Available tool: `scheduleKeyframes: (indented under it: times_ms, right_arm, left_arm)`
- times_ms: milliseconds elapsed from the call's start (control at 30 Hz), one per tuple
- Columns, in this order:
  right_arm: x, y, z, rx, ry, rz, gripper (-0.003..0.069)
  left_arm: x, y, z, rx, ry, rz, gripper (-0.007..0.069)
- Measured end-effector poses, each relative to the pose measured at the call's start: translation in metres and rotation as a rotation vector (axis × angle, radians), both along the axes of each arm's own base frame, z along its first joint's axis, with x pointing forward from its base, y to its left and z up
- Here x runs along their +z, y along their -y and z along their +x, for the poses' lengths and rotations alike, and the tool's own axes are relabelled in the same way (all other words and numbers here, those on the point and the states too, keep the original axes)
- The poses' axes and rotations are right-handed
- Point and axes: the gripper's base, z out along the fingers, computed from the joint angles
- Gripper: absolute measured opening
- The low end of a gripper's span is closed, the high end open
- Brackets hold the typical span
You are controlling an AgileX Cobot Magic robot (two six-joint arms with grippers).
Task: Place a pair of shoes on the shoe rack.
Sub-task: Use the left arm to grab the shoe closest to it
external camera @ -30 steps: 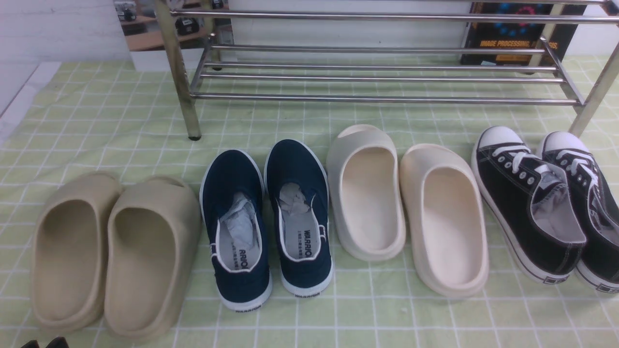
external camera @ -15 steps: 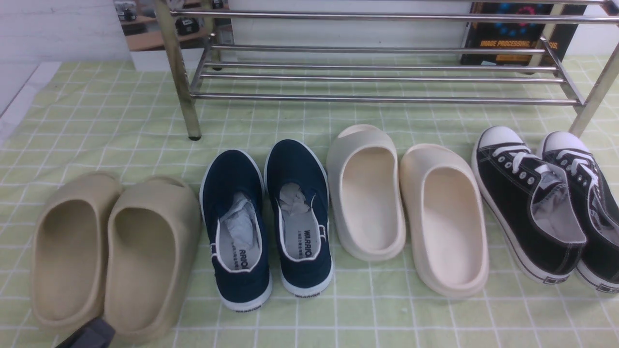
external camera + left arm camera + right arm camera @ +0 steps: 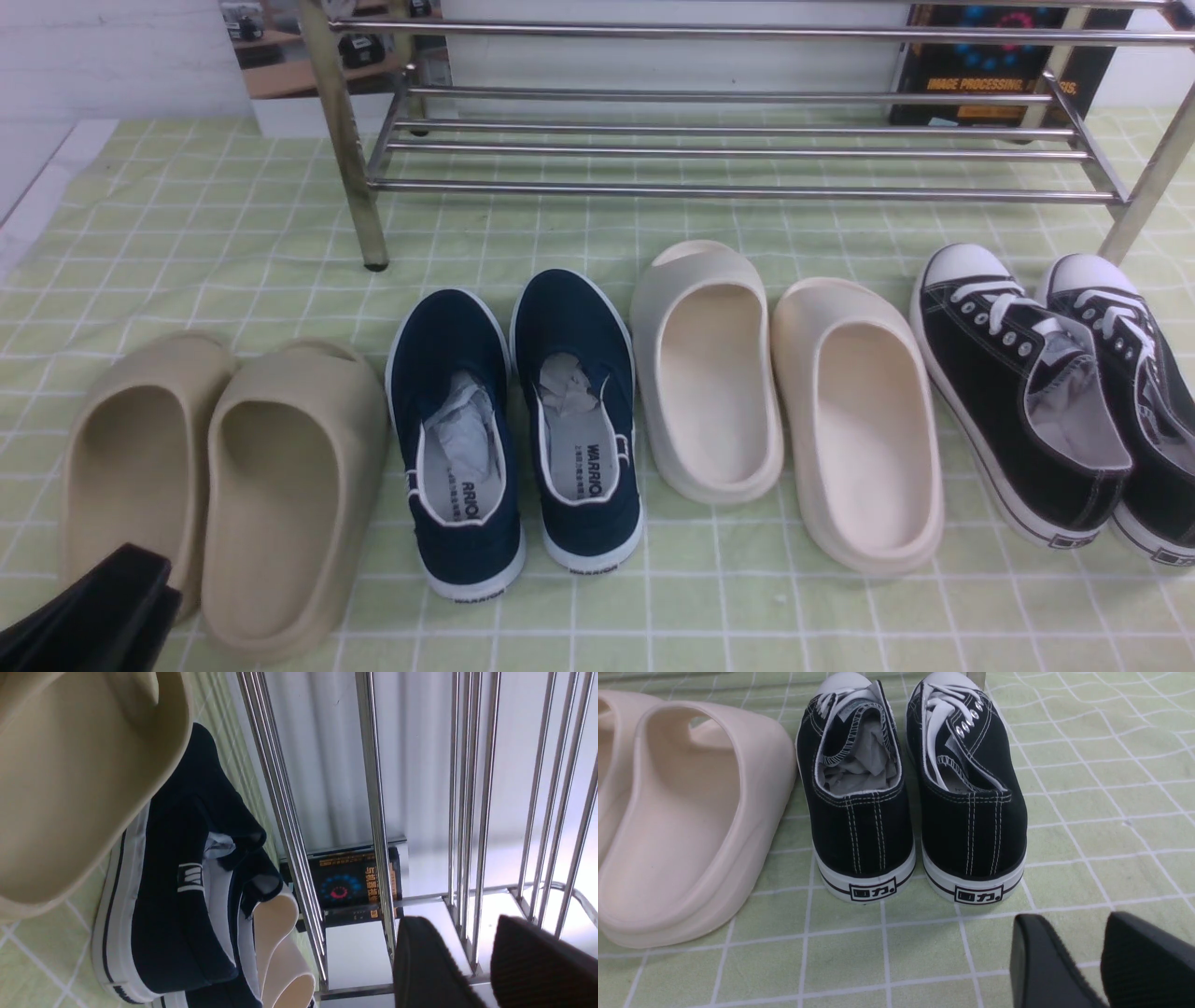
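The pair of navy slip-on shoes, left one (image 3: 457,420) and right one (image 3: 579,411), stands side by side on the green checked cloth, toes toward the chrome shoe rack (image 3: 728,191). Both hold paper stuffing. My left gripper (image 3: 103,607) shows at the bottom left corner, over the heel of a tan slide and left of the navy pair. In the left wrist view it (image 3: 462,933) is open and empty, with a navy shoe (image 3: 177,905) and the rack bars (image 3: 373,788) beyond. My right gripper (image 3: 1069,926) is open and empty, low behind the black sneakers.
A tan pair of slides (image 3: 215,485) lies left of the navy shoes and a cream pair (image 3: 784,392) right of them. Black lace-up sneakers (image 3: 1036,392) stand at the far right, by the rack's right leg. A dark box (image 3: 990,65) stands behind the rack.
My left gripper has come up into the front view at the bottom left corner, now covering the heel of the leftmost tan slide. The shoes have not moved.
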Motion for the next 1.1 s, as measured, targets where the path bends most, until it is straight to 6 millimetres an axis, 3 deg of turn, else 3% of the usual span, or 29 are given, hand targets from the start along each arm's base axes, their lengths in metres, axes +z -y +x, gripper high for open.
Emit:
scheduleKeyframes:
  times_ms: [100, 300, 433, 567, 600, 700, 800, 967, 1100]
  right_arm:
    - [0.0, 0.0, 0.0, 0.0, 0.0, 0.0, 0.0239]
    - [0.0, 0.0, 0.0, 0.0, 0.0, 0.0, 0.0239]
    - [0.0, 0.0, 0.0, 0.0, 0.0, 0.0, 0.0239]
    - [0.0, 0.0, 0.0, 0.0, 0.0, 0.0, 0.024]
    - [0.0, 0.0, 0.0, 0.0, 0.0, 0.0, 0.0241]
    - [0.0, 0.0, 0.0, 0.0, 0.0, 0.0, 0.0242]
    - [0.0, 0.0, 0.0, 0.0, 0.0, 0.0, 0.0244]
    - [0.0, 0.0, 0.0, 0.0, 0.0, 0.0, 0.0244]
    - [0.0, 0.0, 0.0, 0.0, 0.0, 0.0, 0.0244]
  left_arm:
    - [0.005, 0.003, -0.002, -0.039, 0.018, 0.047, 0.0238]
    - [0.076, 0.008, -0.021, -0.055, 0.29, 0.493, 0.023]
    - [0.107, 0.006, -0.013, -0.043, 0.264, 0.8, 0.0154]
    - [0.121, 0.002, 0.011, -0.13, 0.045, 1.047, 0.0041]
    - [0.127, -0.002, 0.024, -0.176, -0.096, 1.116, -0.0005]
    - [0.137, -0.015, 0.046, -0.215, -0.389, 1.239, -0.0013]
    - [0.148, -0.02, 0.068, -0.241, -0.6, 1.24, -0.0013]
    - [0.157, -0.001, 0.105, -0.367, -0.691, 1.236, -0.0013]
    - [0.144, 0.025, 0.139, -0.521, -0.765, 1.253, -0.0013]
